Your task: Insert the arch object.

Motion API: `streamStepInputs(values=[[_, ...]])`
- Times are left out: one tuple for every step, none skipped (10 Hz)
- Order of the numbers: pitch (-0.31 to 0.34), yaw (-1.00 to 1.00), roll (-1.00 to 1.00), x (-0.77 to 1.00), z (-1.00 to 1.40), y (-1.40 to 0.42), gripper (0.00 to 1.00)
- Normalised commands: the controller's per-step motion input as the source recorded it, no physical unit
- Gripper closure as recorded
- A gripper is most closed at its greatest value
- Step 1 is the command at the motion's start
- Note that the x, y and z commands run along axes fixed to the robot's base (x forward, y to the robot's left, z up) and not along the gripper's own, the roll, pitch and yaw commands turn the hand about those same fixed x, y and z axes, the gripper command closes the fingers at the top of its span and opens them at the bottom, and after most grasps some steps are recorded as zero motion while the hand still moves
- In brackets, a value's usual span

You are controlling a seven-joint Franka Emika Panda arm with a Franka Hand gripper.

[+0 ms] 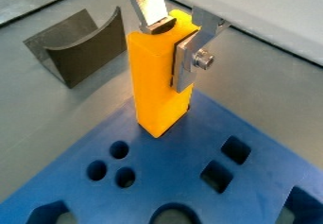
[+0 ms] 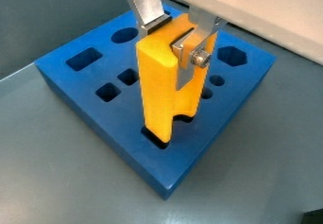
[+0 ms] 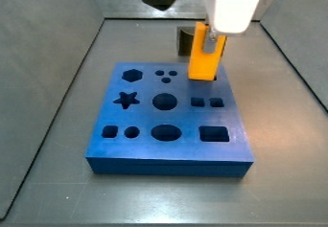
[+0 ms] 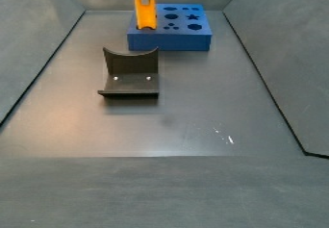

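Note:
The arch object (image 1: 76, 46) is the orange bar in my gripper. It is held upright at its slot in the blue board, and shows in a side view (image 4: 129, 73). My gripper (image 1: 173, 46) is over the blue board (image 1: 177, 162), shut on the top of the long orange bar (image 1: 158, 86). The bar stands upright with its lower end in a slot near the board's edge (image 2: 113, 143). In a wrist view my gripper (image 2: 175, 43) clamps the bar (image 2: 158, 86) from both sides. In a side view the bar (image 3: 205, 63) hides most of a dark block behind it.
The blue board (image 3: 167, 159) has several shaped holes: a star, a hexagon, circles, squares and ovals. Grey walls rise round the floor (image 4: 167, 126). The board (image 4: 193, 41) sits at the far end in that side view, with the orange bar (image 4: 145, 11) at its corner.

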Motion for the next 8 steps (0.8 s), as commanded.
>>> streamStepInputs(values=[[0.064, 0.01, 0.01, 0.33, -0.27, 0.00, 1.00], [0.060, 0.01, 0.00, 0.34, -0.25, 0.00, 1.00], [0.020, 0.01, 0.00, 0.23, -0.31, 0.00, 1.00], [0.000, 0.02, 0.00, 0.00, -0.35, 0.00, 1.00], [-0.077, 0.05, 0.01, -0.04, -0.39, 0.00, 1.00], [-0.117, 0.05, 0.04, -0.13, -0.37, 0.00, 1.00], [-0.101, 0.00, 0.01, -0.09, -0.36, -0.01, 1.00], [-0.076, 0.00, 0.00, -0.05, -0.35, -0.03, 1.00]])
